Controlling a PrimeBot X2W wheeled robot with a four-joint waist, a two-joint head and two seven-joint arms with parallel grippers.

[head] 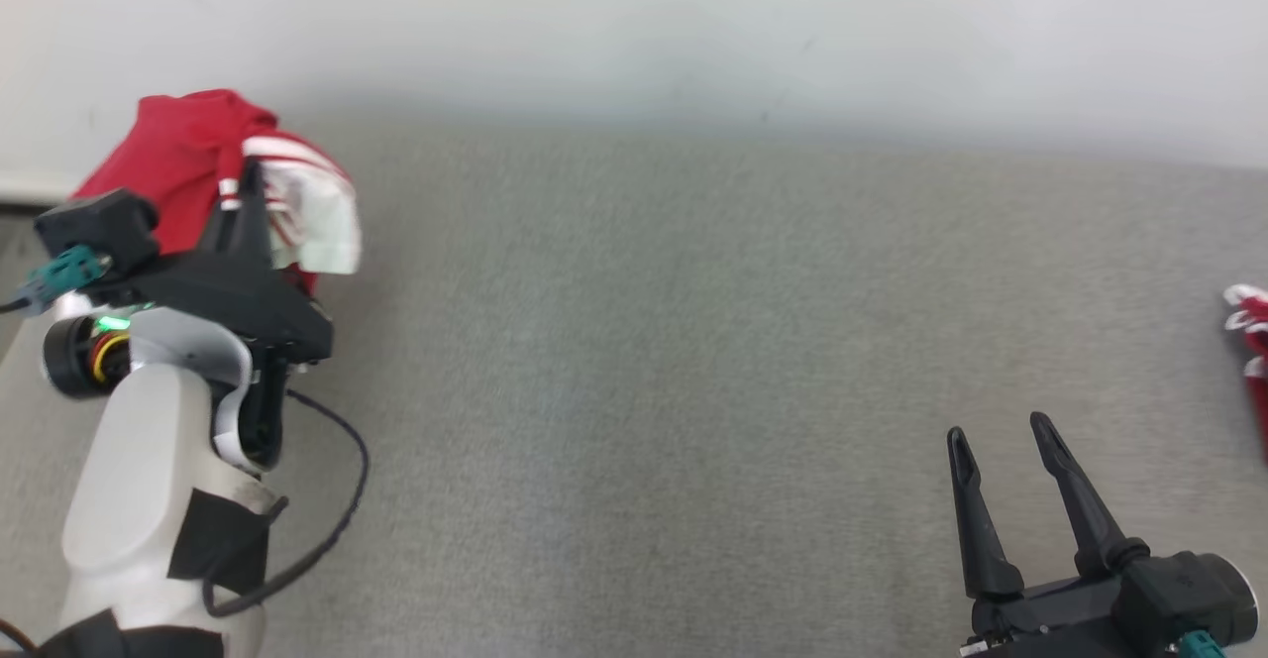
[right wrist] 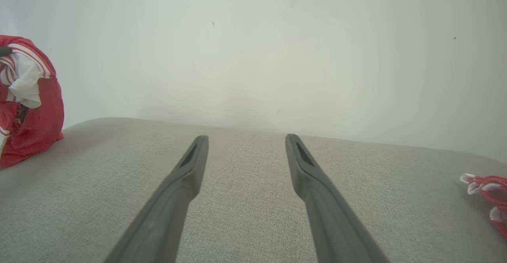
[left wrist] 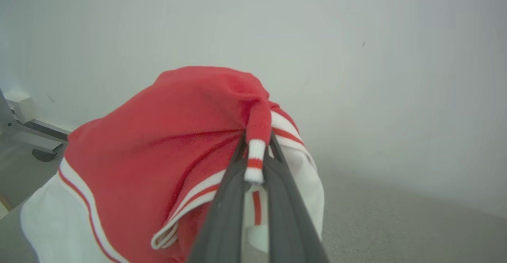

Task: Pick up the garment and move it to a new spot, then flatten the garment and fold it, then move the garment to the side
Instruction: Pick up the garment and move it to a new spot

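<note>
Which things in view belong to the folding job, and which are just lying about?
Job:
red-and-white garment, bunched, pinched in the shut left gripper
right gripper, open and empty
grey surface to work on

Lying about:
small red-and-white cloth at the surface's right edge, untouched

No readable text, label, brand, number or sign appears on anything.

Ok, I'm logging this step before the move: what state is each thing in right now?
garment: bunched up, pinched at its striped cuff
left end effector: shut on the garment
right end effector: open, empty
second red-and-white cloth: lying loose, far right
</note>
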